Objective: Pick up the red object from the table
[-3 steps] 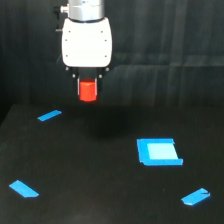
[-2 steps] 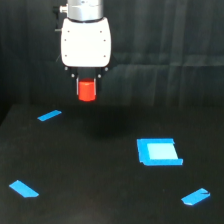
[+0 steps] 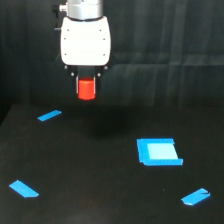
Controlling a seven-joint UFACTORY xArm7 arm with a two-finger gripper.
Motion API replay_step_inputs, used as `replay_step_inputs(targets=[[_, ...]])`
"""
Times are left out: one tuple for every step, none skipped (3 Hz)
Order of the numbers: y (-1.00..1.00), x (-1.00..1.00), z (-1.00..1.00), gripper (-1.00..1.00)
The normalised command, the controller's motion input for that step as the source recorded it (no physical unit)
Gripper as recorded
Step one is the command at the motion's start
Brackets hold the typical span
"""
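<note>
The red object (image 3: 86,89) is a small bright red-orange block held in the air, well above the black table (image 3: 100,170). My gripper (image 3: 86,86) hangs from the white arm head at the upper left of the exterior view and is shut on the red object, with the dark fingers on either side of it. A faint shadow lies on the table below it.
A blue square patch (image 3: 158,151) lies on the table at the exterior view's right. Blue tape strips lie at the left (image 3: 49,115), the lower left (image 3: 24,188) and the lower right (image 3: 196,196). A dark backdrop stands behind the table.
The gripper with the red object has risen very slightly; otherwise nothing has visibly moved.
</note>
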Motion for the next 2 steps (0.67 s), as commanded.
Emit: replay_step_inputs(targets=[[0.04,-0.01,0.13,-0.91],[0.0,-0.01,0.03,-1.0]])
